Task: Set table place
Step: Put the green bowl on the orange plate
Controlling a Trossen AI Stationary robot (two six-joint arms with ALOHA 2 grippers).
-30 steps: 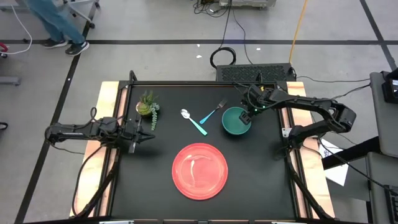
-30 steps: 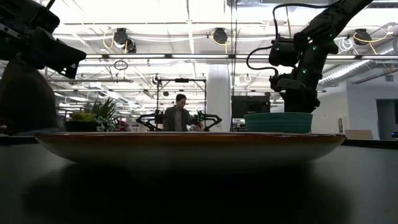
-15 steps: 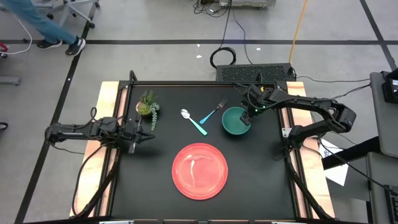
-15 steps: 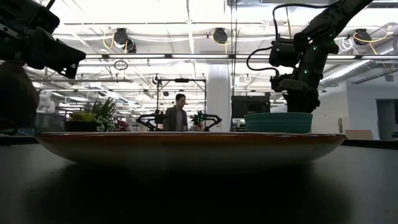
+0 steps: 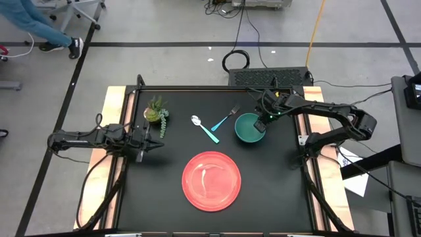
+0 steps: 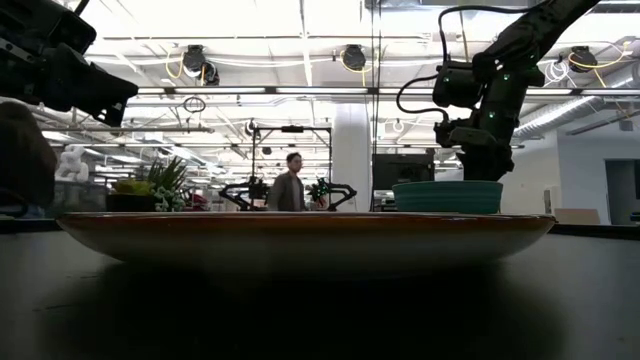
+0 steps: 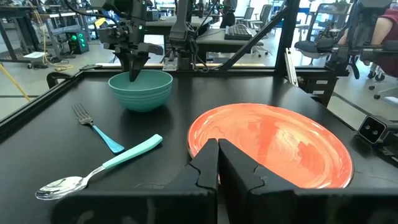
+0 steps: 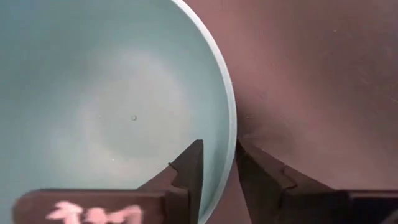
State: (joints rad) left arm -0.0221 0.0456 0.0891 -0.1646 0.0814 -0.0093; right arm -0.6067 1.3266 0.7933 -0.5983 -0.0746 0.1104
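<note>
The teal bowl (image 5: pixel 248 129) stands on the black table (image 5: pixel 164 191) at the far right. My right gripper (image 8: pixel 217 155) points down over the bowl's right rim, narrowly open, one finger inside the bowl and one outside. The red plate (image 5: pixel 210 181) lies in the middle, nearer the front. The fork (image 5: pixel 225 120) and spoon (image 5: pixel 205 129), both with light-blue handles, lie to the left of the bowl. My left gripper (image 5: pixel 160 145) hovers shut at the table's left side, holding nothing. My right gripper straddles the bowl's rim (image 8: pixel 231 146) from above. A gap shows between the inner finger (image 8: pixel 189 165) and the rim. The outer finger (image 8: pixel 261 171) stands right beside the rim; whether it touches, I cannot tell. The bowl sits upright on the table.
A small potted plant (image 5: pixel 156 112) stands at the far left of the table, just beyond my left gripper. Wooden strips (image 5: pixel 117 105) run along the table's left and right sides. A person (image 6: pixel 292 185) shows in the room far behind the table.
</note>
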